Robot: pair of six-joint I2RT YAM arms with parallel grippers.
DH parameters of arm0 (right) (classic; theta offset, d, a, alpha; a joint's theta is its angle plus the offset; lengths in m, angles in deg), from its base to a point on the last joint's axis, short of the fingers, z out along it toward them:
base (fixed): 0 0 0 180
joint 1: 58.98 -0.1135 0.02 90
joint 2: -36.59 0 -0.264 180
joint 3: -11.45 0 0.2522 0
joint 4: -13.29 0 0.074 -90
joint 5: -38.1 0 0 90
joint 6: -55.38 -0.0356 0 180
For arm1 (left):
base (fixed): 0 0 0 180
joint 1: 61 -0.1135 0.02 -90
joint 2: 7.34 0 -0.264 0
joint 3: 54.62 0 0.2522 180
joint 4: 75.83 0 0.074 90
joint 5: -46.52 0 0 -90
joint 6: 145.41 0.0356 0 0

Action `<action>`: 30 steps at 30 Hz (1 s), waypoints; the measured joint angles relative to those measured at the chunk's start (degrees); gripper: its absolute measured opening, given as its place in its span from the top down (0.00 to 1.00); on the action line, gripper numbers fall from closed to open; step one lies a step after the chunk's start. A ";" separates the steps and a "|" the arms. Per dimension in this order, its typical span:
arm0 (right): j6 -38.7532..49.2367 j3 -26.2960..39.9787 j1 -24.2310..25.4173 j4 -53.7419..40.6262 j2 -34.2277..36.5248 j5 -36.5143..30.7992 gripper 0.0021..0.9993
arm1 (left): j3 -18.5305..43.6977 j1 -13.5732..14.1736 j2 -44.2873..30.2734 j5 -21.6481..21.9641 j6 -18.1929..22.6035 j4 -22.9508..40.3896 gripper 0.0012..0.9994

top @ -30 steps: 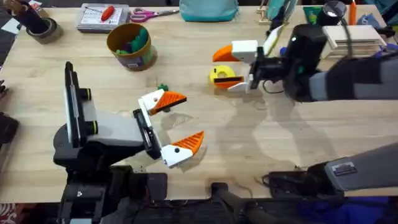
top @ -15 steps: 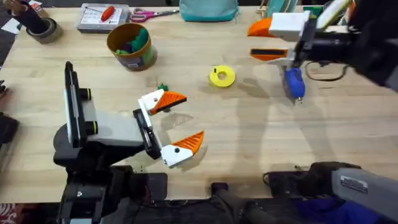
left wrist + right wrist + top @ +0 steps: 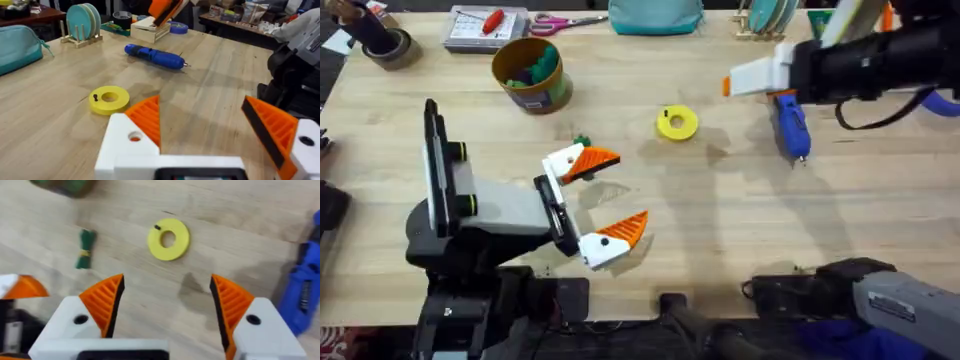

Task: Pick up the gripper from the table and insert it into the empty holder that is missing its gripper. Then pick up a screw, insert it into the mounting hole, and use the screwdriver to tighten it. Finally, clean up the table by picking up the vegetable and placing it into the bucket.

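The right hand [image 3: 165,307] hangs wide open, holding nothing, above the counter [image 3: 720,220]; the screwdriver [image 3: 790,125] lies just beside it. The left hand [image 3: 605,195], also open and empty, sits near the vegetable [image 3: 581,140].

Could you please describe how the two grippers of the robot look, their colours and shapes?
Both the left gripper and the right gripper have white angular plastic finger mounts with orange wedge-shaped ribbed pads, each mount with a round screw hole. The left arm has a grey body with yellow marks; the right arm is black, with a black cable.
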 joint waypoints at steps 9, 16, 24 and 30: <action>1.71 1.60 -16.10 -5.19 -0.01 -22.04 0.00 | 0.00 0.00 0.00 0.00 0.00 0.00 0.01; 0.55 1.60 -18.74 -7.97 -0.02 -26.41 0.00 | 0.00 0.00 0.02 0.00 0.00 0.00 0.01; 0.53 1.60 -19.02 -7.96 -0.01 -27.48 0.00 | 0.00 0.00 0.00 0.00 0.00 0.00 0.01; 0.53 1.56 -19.77 -7.00 -0.02 -27.69 0.00 | 0.00 0.00 0.02 0.00 0.00 0.00 0.01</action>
